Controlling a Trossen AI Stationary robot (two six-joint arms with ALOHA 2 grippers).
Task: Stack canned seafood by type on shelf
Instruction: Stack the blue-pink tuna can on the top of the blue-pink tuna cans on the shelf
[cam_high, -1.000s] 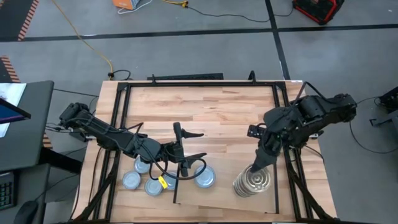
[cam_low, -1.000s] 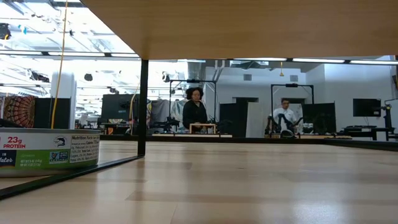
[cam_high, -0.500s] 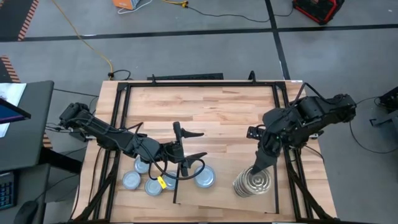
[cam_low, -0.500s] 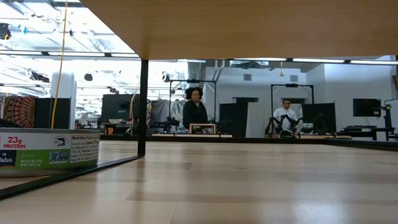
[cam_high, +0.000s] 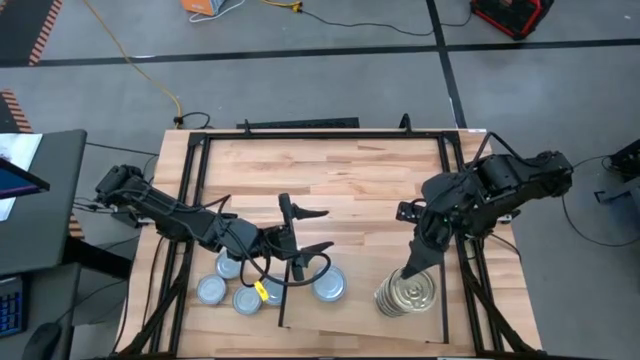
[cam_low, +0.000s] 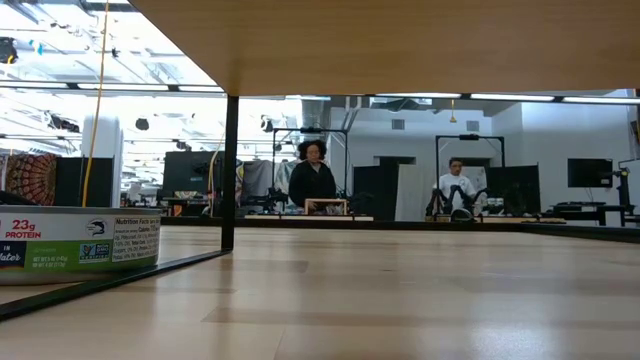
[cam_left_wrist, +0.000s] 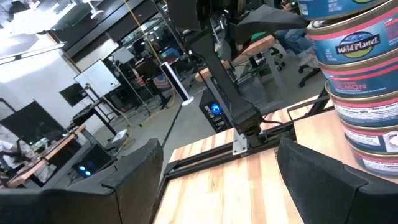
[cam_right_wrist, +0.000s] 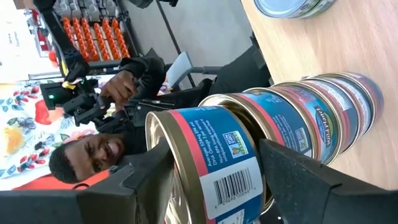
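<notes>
The right gripper (cam_high: 412, 270) sits over the gold-lidded stack (cam_high: 406, 295) at the shelf's (cam_high: 360, 330) right end, its fingers (cam_right_wrist: 298, 180) straddling the top tin (cam_right_wrist: 205, 162), whether gripping it or not I cannot tell. The left gripper (cam_high: 312, 232) hovers, fingers apart, near the silvery tins (cam_high: 328, 285) on the tabletop (cam_high: 340, 170).

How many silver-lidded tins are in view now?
5 silver-lidded tins: one under the left arm, two nearer the front, one partly hidden by the left gripper, one right of the black strip. More may be hidden.
</notes>
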